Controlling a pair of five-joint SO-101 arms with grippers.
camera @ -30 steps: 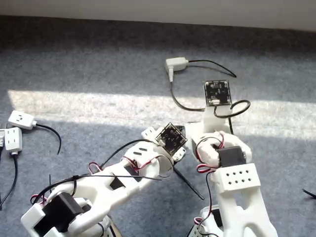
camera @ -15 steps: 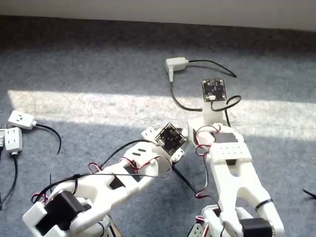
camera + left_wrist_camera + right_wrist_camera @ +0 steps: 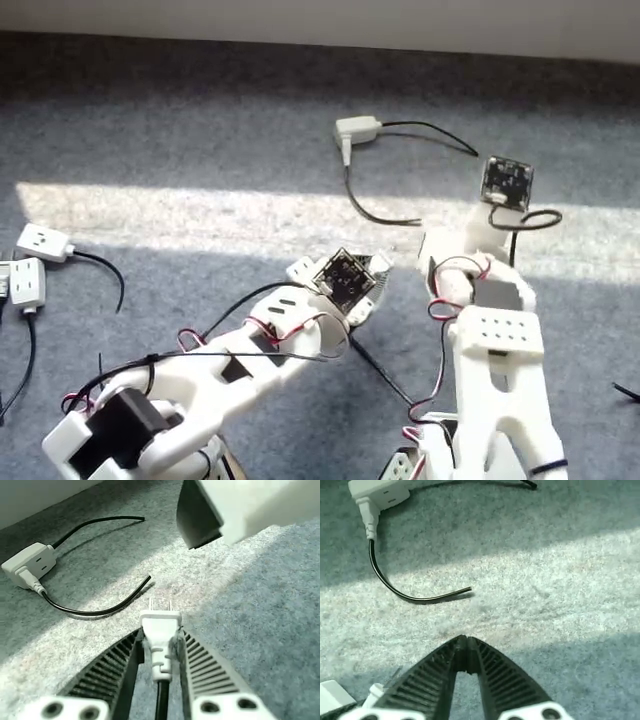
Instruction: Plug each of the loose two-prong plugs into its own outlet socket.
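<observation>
— Left gripper point(image 3: 370, 270), seen from above: how much room have you?
— Bare carpet point(image 3: 200, 150) all round you; two open-faced sockets point(image 3: 42, 242) lie close together at the far left.
— And your left wrist view?
— That gripper clamps the white two-prong plug point(image 3: 159, 622) by the body, prongs forward, over sunlit carpet; a filled socket point(image 3: 31, 562) lies beyond.
— Right wrist?
— Right gripper point(image 3: 466, 642) is pressed together, holding nothing, near the loose end of the black cord point(image 3: 410, 599).

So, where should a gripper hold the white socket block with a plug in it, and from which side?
Probably from above, across the socket block near its cord end: it lies flat, and the inserted plug blocks the other end.
</observation>
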